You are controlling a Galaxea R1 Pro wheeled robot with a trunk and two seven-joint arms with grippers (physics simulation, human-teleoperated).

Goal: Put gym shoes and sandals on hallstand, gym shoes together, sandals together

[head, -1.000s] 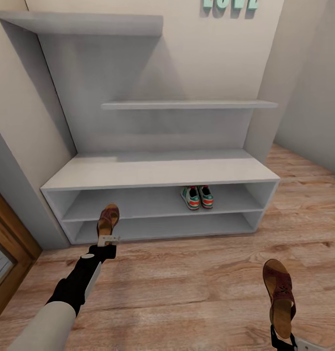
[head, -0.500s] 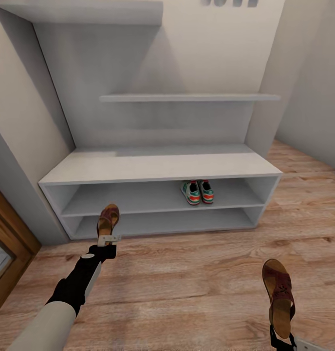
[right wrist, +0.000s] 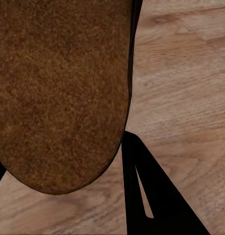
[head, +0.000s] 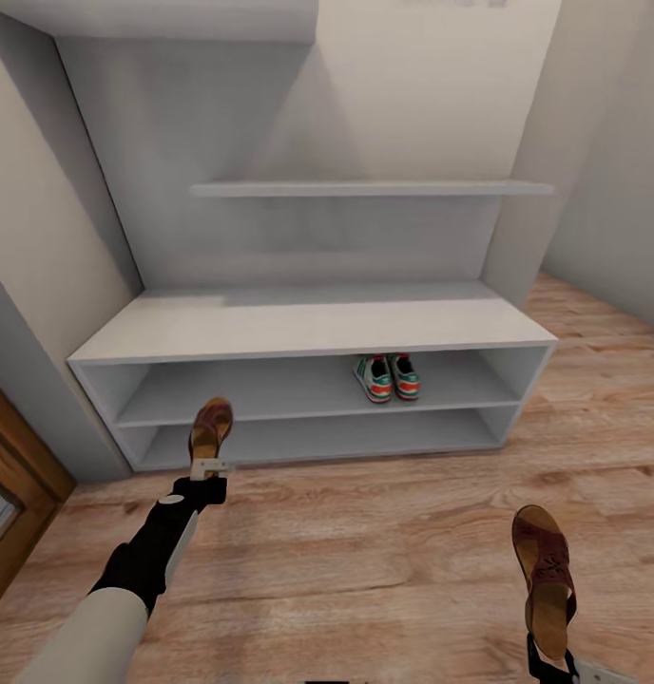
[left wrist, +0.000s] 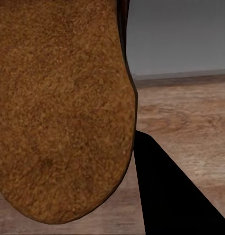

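Sandals (head: 211, 429) (head: 546, 579) held lengthwise, toes toward hallstand (head: 308, 328).

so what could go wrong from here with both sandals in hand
1. Each sandal is pinched only at its heel end: the left gripper holds the left sandal upright, the right gripper likewise holds the right sandal, so either might slip or swing.
2. The gym shoes sit on the rack's upper shelf; a careless reach could knock them.
3. The shelf openings are shallow, so an upright sandal might catch the bench edge.
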